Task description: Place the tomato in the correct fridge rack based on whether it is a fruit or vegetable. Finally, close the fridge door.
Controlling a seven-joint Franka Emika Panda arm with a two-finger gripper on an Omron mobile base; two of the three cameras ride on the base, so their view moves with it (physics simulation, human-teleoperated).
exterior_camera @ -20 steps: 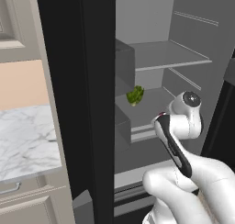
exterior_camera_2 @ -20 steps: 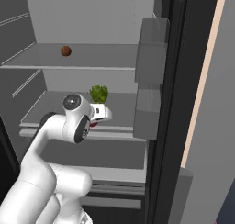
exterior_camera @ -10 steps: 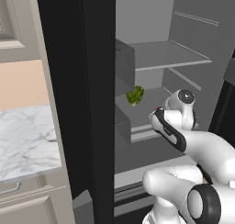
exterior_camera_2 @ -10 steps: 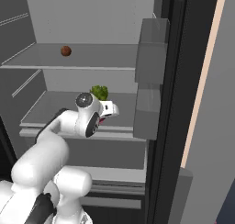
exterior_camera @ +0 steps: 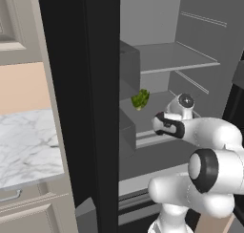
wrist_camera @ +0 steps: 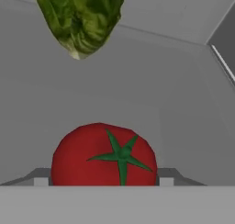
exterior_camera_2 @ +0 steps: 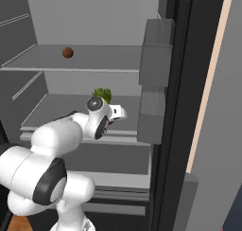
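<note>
Hand view: the tomato [wrist_camera: 104, 156] is sitting at bottom centre between the two finger tips of the gripper [wrist_camera: 103, 182], which are clamping it on either side; the green leafy bunch [wrist_camera: 80, 17] is lying ahead at upper left on the fridge rack [wrist_camera: 174, 113]. Right base view: the arm is reaching to mid-frame over the same rack [exterior_camera_2: 52, 112], with the bunch [exterior_camera_2: 102, 94] just behind the hand and a small brown ball [exterior_camera_2: 68, 52] resting on the upper shelf [exterior_camera_2: 108, 59]. How high the tomato is hanging above the rack is hard to judge here. Risks: a release from height is likely sending the round fruit rolling toward the front lip; further advance is risking contact with the bunch; the door bins [exterior_camera_2: 156, 83] at right are crowding any sideways withdrawal.
</note>
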